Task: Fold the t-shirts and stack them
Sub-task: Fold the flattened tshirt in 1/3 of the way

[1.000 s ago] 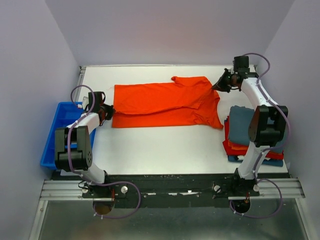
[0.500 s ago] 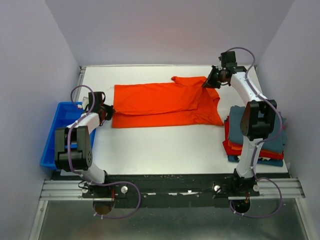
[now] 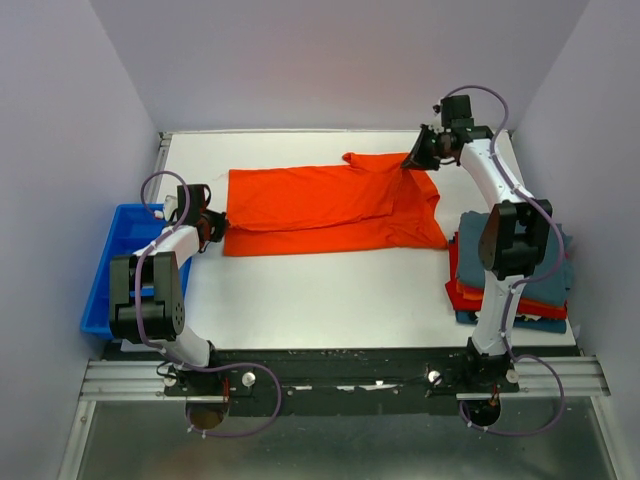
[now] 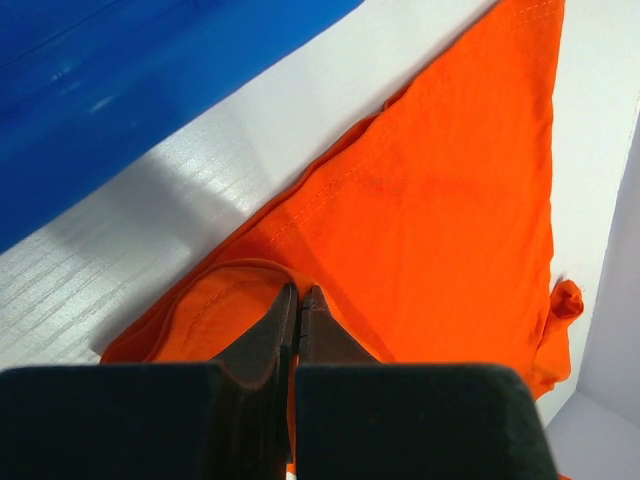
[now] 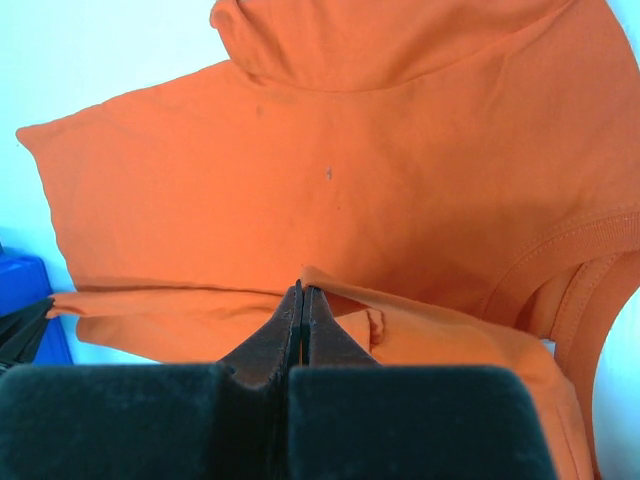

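At the left edge of the white table [image 3: 330,290], the left gripper [image 3: 214,228] is shown closed, its jaws pinched on the near left corner of the orange shirt [image 3: 320,205]. In the wrist view the hem is seen bunched up in a small ridge around the jaws. At the far right, the right gripper [image 3: 412,162] is likewise closed, with a fold of the same shirt clamped between its jaws near the collar end. In its wrist view the ribbed neckline is visible just to the right of the grip.

The shirt is laid lengthwise across the far half of the table, hem to the left and sleeves to the right. Its near long edge is doubled over, and the rest lies flat on the surface.

A stack [image 3: 478,248] of folded shirts is placed at the right edge of the table, dark teal on top, red beneath and blue at the bottom. It is partly hidden by the right arm.

A blue bin [image 3: 108,250] is set off the left side of the table, beside the left arm.

The table is enclosed on three sides by plain pale walls [image 3: 340,60]. Both arm bases are carried on a metal rail [image 3: 340,378] along the near edge.
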Controlling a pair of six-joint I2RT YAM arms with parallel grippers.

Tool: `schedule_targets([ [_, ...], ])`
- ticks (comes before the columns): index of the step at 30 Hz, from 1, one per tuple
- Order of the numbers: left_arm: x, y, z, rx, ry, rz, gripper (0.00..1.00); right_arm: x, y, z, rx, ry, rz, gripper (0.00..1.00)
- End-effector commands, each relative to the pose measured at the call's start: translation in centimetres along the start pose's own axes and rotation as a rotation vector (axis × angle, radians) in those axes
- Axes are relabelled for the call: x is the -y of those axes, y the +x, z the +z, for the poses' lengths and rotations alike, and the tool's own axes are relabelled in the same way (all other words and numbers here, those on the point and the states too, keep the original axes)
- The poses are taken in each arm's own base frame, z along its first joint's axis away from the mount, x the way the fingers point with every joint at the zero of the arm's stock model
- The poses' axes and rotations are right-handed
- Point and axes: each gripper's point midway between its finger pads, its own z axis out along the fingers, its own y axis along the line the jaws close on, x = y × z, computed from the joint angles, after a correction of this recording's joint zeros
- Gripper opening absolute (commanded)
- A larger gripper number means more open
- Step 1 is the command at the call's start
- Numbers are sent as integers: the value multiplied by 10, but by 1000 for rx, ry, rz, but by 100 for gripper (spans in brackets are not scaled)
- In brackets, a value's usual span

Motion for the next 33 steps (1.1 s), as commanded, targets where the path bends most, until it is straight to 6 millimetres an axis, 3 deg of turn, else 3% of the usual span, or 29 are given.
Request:
schedule_targets([
  [1, 4, -9, -5, 38, 4, 0, 0, -9, 1, -6, -18, -25, -33, 1],
  [17, 7, -13, -3, 50, -2, -1, 0, -13, -6, 12, -39, -18, -34, 1],
  [23, 10, -14, -1, 54, -4, -4, 0, 4, -7, 16, -14, 62, -17, 1],
  [33, 16, -12, 12, 23, -20, 2, 0, 15, -13, 10, 22, 133, 0, 1],
])
